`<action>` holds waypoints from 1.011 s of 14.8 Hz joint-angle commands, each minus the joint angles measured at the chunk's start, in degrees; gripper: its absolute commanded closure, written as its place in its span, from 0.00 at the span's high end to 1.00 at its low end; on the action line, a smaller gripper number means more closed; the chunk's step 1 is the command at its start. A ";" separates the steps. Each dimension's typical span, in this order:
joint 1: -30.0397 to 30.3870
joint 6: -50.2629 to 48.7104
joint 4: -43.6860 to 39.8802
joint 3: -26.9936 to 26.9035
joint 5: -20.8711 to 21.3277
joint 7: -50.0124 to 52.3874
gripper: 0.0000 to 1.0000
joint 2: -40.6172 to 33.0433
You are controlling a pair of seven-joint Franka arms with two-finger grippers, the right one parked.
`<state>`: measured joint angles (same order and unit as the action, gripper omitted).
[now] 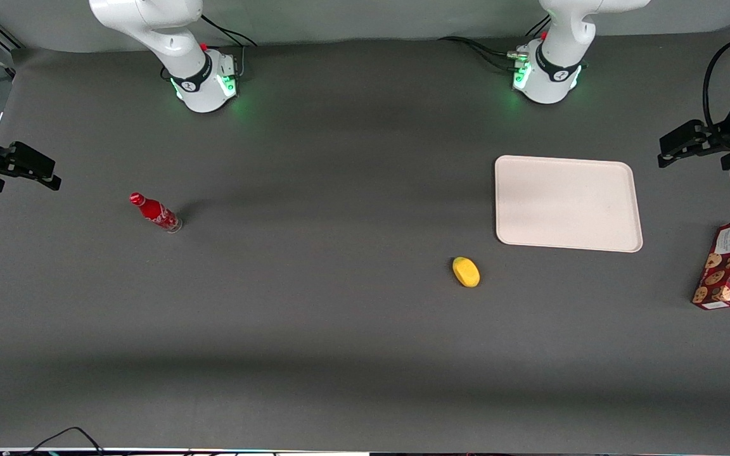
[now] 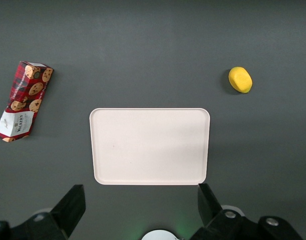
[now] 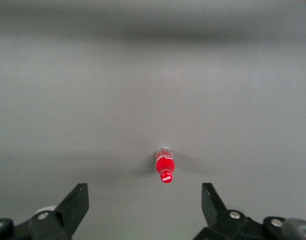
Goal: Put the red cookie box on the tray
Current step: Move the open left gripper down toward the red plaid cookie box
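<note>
Your gripper (image 2: 137, 212) hangs high above the table (image 1: 314, 329) with its fingers spread wide and nothing between them. The box (image 1: 728, 263) lies flat on the table at the working arm's end, close to the table's edge, nearer the front camera than the tray (image 1: 568, 202) and well apart from it. The tray is bare.

Your main risk, as I judge it, is the box's place near the edge: a nudge on the way down could push it outward, or skew it so the fingers close on a corner. It lies at a slant to the tray, so you will likely need to turn the wrist to span its narrow width. Grab too near the white-label end and the long box may sag or swing as you lift.

Room is good otherwise. The path from box to tray looks open; the lemon (image 1: 466, 272) sits beside the tray's near corner, off that line, and the bottle (image 1: 155, 213) stands far toward the parked arm's end.
</note>
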<state>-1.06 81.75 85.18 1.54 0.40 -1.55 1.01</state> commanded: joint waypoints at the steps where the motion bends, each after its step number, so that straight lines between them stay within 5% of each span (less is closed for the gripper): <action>1: -0.61 -1.33 -1.16 -0.05 0.74 1.19 1.00 0.22; 15: -1.14 -1.86 -1.16 -0.05 0.66 0.93 1.00 0.31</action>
<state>-1.54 80.86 85.10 1.77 0.40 -1.51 1.01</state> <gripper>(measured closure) 0.000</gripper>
